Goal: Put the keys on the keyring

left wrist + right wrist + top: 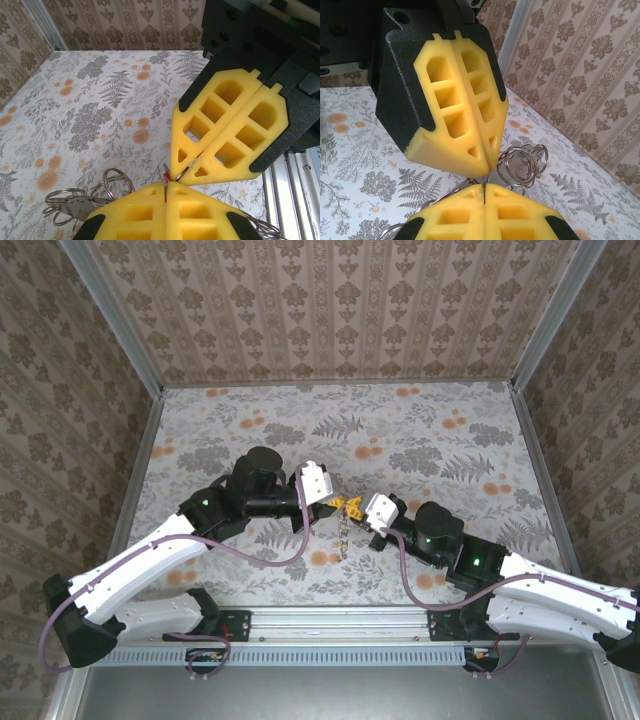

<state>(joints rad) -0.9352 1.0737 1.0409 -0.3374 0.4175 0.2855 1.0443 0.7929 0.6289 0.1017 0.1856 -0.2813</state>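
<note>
Two closed grippers are meeting tip to tip. Red key tag (166, 178) is sitting pinched in left gripper (165, 189); thin keyring (186, 168) is sitting pinched in right gripper (181, 176).

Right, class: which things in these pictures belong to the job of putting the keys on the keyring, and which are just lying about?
For the job:
- red-tagged key, at the fingertips
- bunch of metal key rings
- left gripper, shut
- right gripper, shut

Just there:
- floral table cover
- purple cables
- patterned walls
</note>
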